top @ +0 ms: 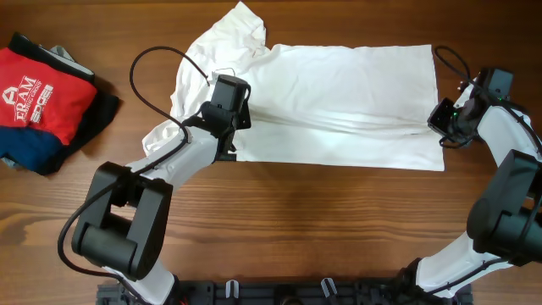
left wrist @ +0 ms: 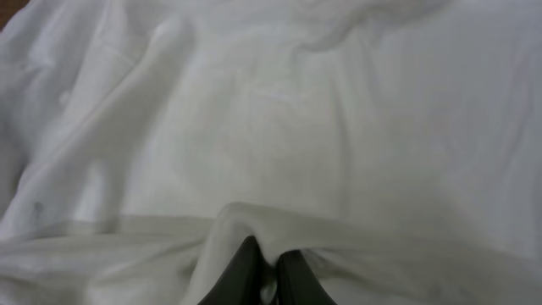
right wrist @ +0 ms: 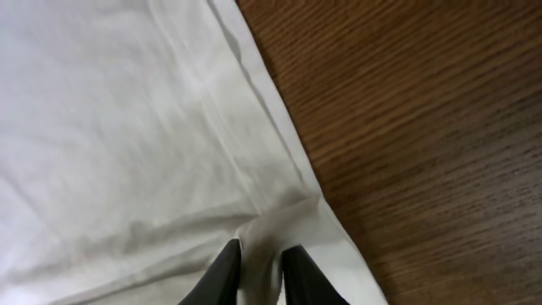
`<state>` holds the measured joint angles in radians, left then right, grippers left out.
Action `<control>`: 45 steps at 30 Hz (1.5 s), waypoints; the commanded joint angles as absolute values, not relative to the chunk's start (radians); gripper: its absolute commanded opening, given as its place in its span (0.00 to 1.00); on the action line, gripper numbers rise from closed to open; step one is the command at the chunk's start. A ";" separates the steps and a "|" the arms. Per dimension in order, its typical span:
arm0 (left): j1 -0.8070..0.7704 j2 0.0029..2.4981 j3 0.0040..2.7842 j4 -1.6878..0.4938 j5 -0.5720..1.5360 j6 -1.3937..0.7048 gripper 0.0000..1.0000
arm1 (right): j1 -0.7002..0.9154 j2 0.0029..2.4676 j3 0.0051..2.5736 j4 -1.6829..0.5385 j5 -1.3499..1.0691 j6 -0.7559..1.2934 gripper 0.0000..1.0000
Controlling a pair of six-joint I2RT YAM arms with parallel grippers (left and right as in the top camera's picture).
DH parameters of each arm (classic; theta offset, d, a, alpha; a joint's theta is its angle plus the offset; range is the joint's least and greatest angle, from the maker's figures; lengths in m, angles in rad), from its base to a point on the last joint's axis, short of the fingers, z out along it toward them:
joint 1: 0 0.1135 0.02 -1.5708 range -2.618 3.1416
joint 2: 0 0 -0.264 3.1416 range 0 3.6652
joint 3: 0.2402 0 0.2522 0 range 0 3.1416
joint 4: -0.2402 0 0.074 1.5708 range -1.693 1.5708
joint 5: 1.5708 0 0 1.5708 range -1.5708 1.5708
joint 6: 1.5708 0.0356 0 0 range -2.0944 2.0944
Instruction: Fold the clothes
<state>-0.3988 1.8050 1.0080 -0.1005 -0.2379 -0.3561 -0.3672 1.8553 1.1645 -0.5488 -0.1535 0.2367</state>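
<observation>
The clothes (top: 339,93), a large white shirt, lie spread flat across the table's far half, with a bunched sleeve at the top left. My left gripper (top: 243,110) sits on the shirt's left part. In the left wrist view it (left wrist: 269,254) is shut on a raised ridge of the white fabric (left wrist: 254,110). My right gripper (top: 436,119) is at the shirt's right hem. In the right wrist view its jaws (right wrist: 261,254) stand slightly apart, pinching a fold of the fabric (right wrist: 110,127) close to the hem corner. No print or label shows.
A red folded garment (top: 38,93) with a white logo lies on a navy one (top: 34,152) at the far left. Bare wooden tabletop (top: 322,220) stretches in front of the shirt and beside its right hem (right wrist: 423,110).
</observation>
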 commanded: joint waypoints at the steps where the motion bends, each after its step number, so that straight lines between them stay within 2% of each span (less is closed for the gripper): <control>1: -0.394 1.820 1.016 -0.092 -0.275 -0.346 0.11 | -0.366 1.879 1.157 -0.530 -0.167 0.237 0.17; 4: -0.394 1.820 1.016 -0.083 -0.282 -0.348 0.15 | -0.366 1.879 1.157 -0.517 -0.167 0.239 0.17; 6: -0.394 1.820 1.016 -0.076 -0.282 -0.348 0.22 | -0.366 1.879 1.157 -0.505 -0.167 0.239 0.17; 9: -0.394 1.820 1.016 -0.070 -0.282 -0.348 0.23 | -0.366 1.879 1.157 -0.488 -0.167 0.240 0.20; 17: -0.394 1.820 1.016 -0.071 -0.282 -0.348 0.24 | -0.366 1.879 1.157 -0.416 -0.227 0.262 0.44; 24: -0.394 1.820 1.016 -0.110 -0.282 -0.348 0.25 | -0.366 1.868 1.174 -0.406 -0.320 0.262 0.46; 32: -0.394 1.770 1.016 -0.177 -0.283 -0.344 0.29 | -0.366 1.859 1.174 -0.577 -0.272 0.261 0.47; 38: -0.393 1.704 1.015 -0.370 -0.304 -0.348 0.32 | -0.366 1.859 1.167 -0.699 -0.191 0.253 0.49; 41: -0.382 1.722 1.013 -0.482 -0.305 -0.354 0.28 | -0.366 1.859 1.154 -0.712 -0.178 0.231 0.49; 45: -0.321 1.740 1.012 -0.534 -0.331 -0.442 0.28 | -0.366 1.859 1.126 -0.720 -0.170 0.228 0.50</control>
